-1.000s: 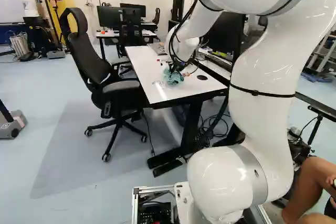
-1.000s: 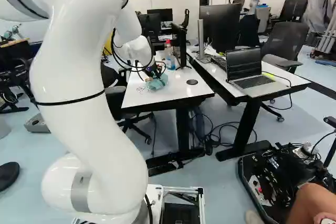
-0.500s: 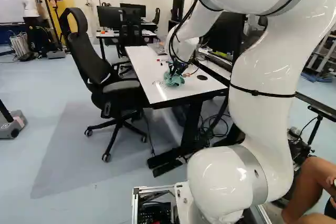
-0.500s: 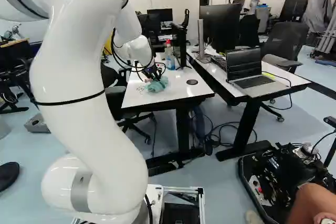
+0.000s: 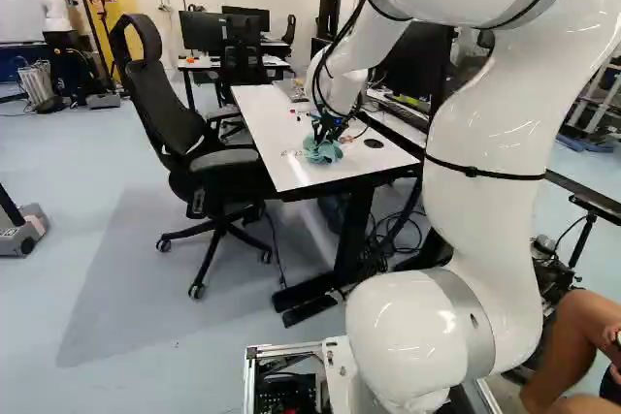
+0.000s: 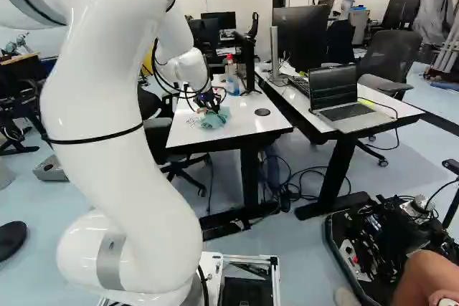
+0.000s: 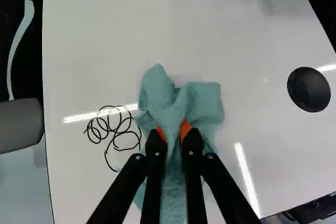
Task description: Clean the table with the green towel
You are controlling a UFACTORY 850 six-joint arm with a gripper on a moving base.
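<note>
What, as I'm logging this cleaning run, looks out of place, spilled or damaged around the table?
A dark, looping scribble marks the white tabletop beside the green towel, probably stray marker to be wiped. Black cables lie tangled on the floor below. I see no spill or damage.

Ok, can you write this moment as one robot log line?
jaws: shut on green towel | towel: on white table | black scribble: beside towel, not wiped off

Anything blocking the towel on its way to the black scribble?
Nothing visible. The claw has the towel pinched, and the scribble is right beside it on the same tabletop. The black disc sits on the towel's other side, off that path.
</note>
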